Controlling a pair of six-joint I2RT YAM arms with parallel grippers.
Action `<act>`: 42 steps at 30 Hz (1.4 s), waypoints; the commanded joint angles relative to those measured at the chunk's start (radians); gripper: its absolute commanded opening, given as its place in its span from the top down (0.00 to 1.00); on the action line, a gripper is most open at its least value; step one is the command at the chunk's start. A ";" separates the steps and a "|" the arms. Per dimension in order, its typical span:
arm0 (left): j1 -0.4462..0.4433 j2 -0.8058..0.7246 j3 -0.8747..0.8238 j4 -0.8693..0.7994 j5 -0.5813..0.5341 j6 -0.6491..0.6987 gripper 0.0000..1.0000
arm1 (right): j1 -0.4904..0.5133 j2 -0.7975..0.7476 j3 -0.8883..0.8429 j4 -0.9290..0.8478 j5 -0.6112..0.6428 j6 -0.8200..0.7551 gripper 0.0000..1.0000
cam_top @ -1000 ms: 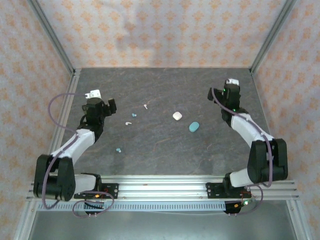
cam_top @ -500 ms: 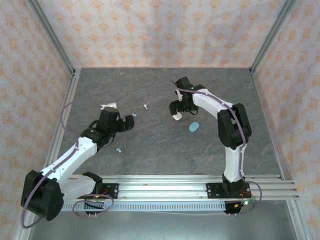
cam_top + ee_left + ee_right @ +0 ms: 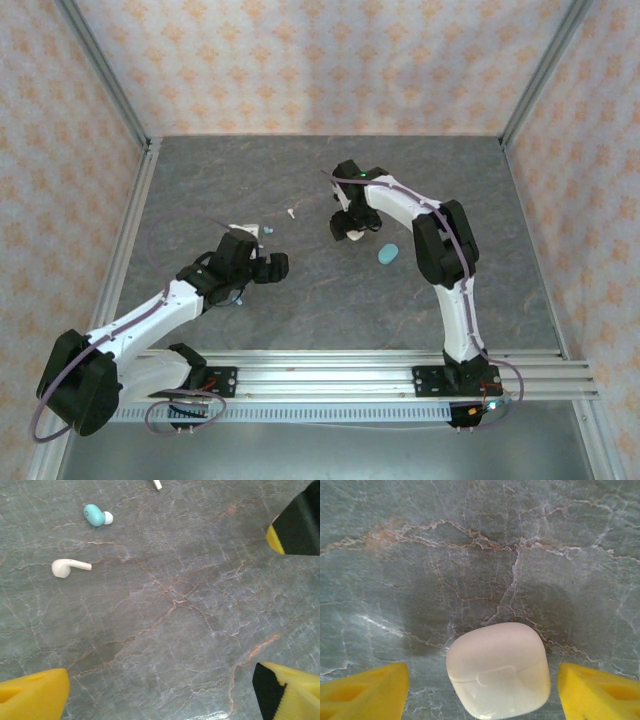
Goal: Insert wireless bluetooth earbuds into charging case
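While the white case (image 3: 497, 672) is straddled by the right gripper (image 3: 480, 695), no contact is made yet. Its yellow fingers (image 3: 362, 690) are spread to either side of the case, a strip of table (image 3: 470, 555) shows in each gap, and nothing is held.

For a good grasp, the case should be kept centred between the pads and squeezed evenly on its two opposite sides. Otherwise it may be nudged or spun across the stone-patterned top. The shell is smooth and rounded and is judged slippery, so a low, square hold below the lid seam is advised. That would leave the lid free to be lifted.

The left gripper (image 3: 160, 697) is held wide open and empty above the table. A white bud (image 3: 70, 567) lies ahead of it and to the left. A teal bud (image 3: 95, 516) lies a little beyond that, and the stem of a second white bud (image 3: 157, 484) is caught at the top edge. All three rest loose on the table, apart from one another and outside any case.

The white case is seen with its lid shut, so its contents cannot be told. A teal case (image 3: 388, 253) lies near it on the table and also appears closed, and nothing of its inside can be made out.
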 commanded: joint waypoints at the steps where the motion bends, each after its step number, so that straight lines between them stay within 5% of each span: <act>1: -0.003 0.017 0.035 0.024 0.037 0.015 0.07 | -0.001 0.025 0.044 -0.045 0.002 -0.015 0.24; 16: -0.003 0.028 0.036 0.033 0.063 0.028 0.12 | -0.001 0.046 0.048 -0.056 0.003 0.062 0.53; 24: -0.004 -0.026 0.090 -0.011 0.116 0.155 0.13 | -0.001 -0.082 -0.023 -0.039 -0.034 0.273 0.56; 35: -0.006 -0.085 0.108 0.231 0.311 0.163 0.21 | 0.002 -0.404 -0.207 0.186 -0.225 0.673 0.56; 42: -0.048 -0.044 0.076 0.502 0.303 0.096 0.23 | 0.012 -0.608 -0.318 0.299 -0.254 0.826 0.56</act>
